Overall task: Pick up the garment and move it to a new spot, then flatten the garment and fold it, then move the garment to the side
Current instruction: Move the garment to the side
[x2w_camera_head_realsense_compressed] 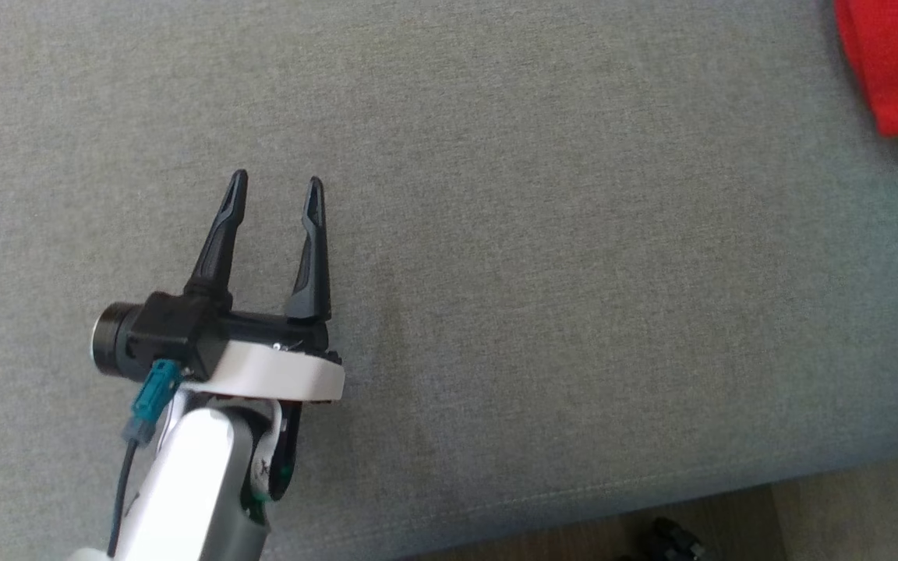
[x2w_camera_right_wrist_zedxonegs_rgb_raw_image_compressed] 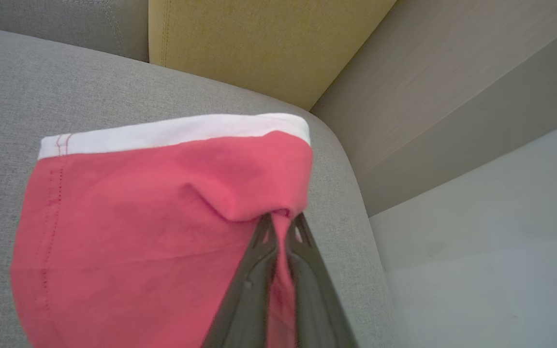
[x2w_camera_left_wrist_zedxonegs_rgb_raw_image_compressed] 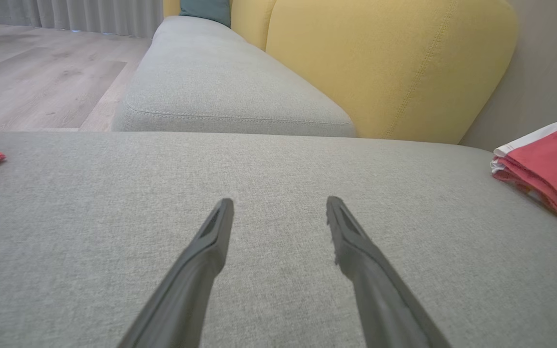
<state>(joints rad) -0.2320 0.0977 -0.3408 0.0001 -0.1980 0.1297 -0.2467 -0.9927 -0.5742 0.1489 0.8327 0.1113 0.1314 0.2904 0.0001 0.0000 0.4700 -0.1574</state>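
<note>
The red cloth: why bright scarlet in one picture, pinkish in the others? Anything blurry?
Likely camera colour differences. Head view: garment vivid, saturated red, light even. Left wrist view: paler pink, left hand looms large, soft-edged. Right wrist view: washed pink, right hand blurred up close.

Soft, even daylight fills all three views. In the head view the grey cushion (x2w_camera_head_realsense_compressed: 574, 234) is flatly lit, and the left gripper (x2w_camera_head_realsense_compressed: 277, 181) throws only a faint, diffuse shadow to its right. A greenish tint creeps in at the right edge, and the garment (x2w_camera_head_realsense_compressed: 897, 62) is so saturated a red that its folds vanish. In the left wrist view the brightest light lies on the floor (x2w_camera_left_wrist_zedxonegs_rgb_raw_image_compressed: 27, 72) below the curtain (x2w_camera_left_wrist_zedxonegs_rgb_raw_image_compressed: 90, 14). The near fingers (x2w_camera_left_wrist_zedxonegs_rgb_raw_image_compressed: 196, 270) are blurred, and the wide lens bows the edges. In the right wrist view the stitching is crisp, while the right gripper (x2w_camera_right_wrist_zedxonegs_rgb_raw_image_compressed: 283, 220) looks soft.
</note>
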